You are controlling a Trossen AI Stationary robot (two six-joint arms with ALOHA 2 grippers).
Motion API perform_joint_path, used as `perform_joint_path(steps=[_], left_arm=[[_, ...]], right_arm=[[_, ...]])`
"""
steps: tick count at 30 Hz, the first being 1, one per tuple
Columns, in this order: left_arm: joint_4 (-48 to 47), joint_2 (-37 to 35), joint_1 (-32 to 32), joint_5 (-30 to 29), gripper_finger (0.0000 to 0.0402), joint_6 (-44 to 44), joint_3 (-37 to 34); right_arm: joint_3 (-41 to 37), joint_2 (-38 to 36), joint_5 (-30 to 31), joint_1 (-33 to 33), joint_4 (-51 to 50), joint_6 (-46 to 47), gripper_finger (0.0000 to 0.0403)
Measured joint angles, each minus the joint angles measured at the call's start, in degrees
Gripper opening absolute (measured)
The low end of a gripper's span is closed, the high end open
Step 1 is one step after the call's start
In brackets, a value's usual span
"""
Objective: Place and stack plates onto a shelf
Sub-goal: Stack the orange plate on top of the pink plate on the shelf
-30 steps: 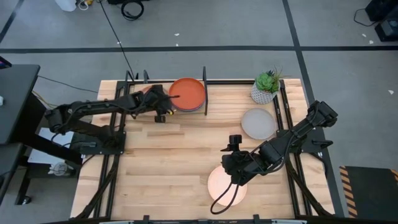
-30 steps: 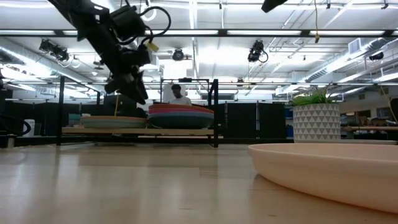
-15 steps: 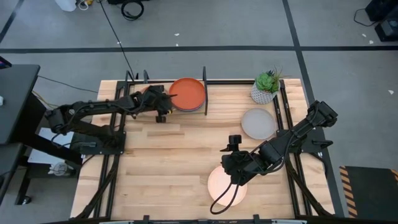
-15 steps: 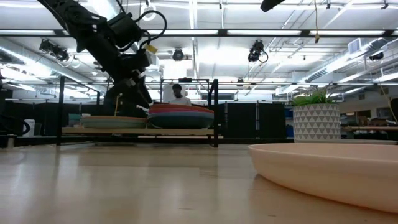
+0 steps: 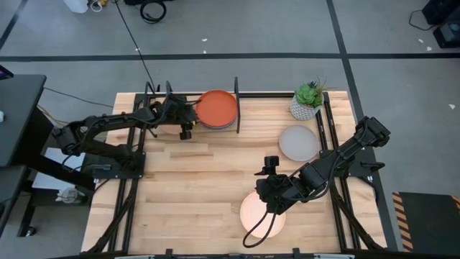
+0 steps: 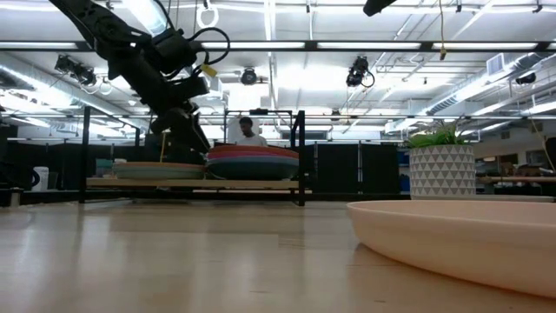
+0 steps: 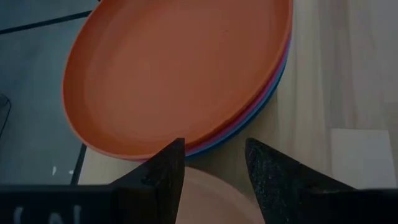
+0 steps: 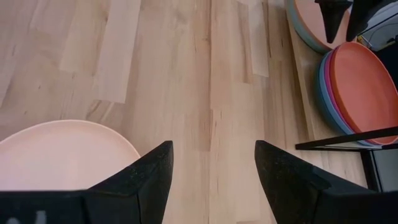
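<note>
On the shelf [image 5: 236, 108], at the table's far edge, the orange-red plate [image 5: 215, 108] tops a stack of magenta and blue plates [image 7: 261, 109]. Left of it a tan plate [image 8: 311, 22] lies on a teal one [image 8: 295, 25]. My left gripper [image 7: 214, 146] hovers open over the tan plate, by the stack's rim. My right gripper [image 8: 211, 149] is open above bare wood near the table's near edge, next to the cream plate [image 5: 260, 214]. The grey plate [image 5: 298, 142] lies flat on the table to the right.
A white pot with a green plant [image 5: 307, 101] stands at the far right corner, behind the grey plate. Black upright rods [image 6: 301, 156] frame the shelf. Bare tabletop [image 5: 201, 173] spreads between the shelf and the cream plate.
My left gripper has dipped a little by the orange-red stack, staying over the shelf. The plates have not moved.
</note>
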Motion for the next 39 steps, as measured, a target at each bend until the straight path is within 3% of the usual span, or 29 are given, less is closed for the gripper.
perform_joint_path(steps=[12,25,31,39], left_arm=[[-0.23,1.34,-0.02,1.57,0.0176,-1.46,0.0],[1.51,-2.16,1.44,1.55,0.0176,0.04,0.02],[8.84,-2.16,4.66,1.5,0.0176,-5.71,0.02],[8.74,3.23,7.11,2.06,0.0176,-10.52,0.04]], right_arm=[[0.0,0.0,0.0,0.0,0.68,-0.02,0.0232],[0.0,0.0,0.0,-0.6,1.23,-1.61,0.0232],[0.0,0.0,-0.05,-1.37,2.4,-3.04,0.0232],[0.0,0.0,-0.44,-1.44,2.43,-3.04,0.0232]])
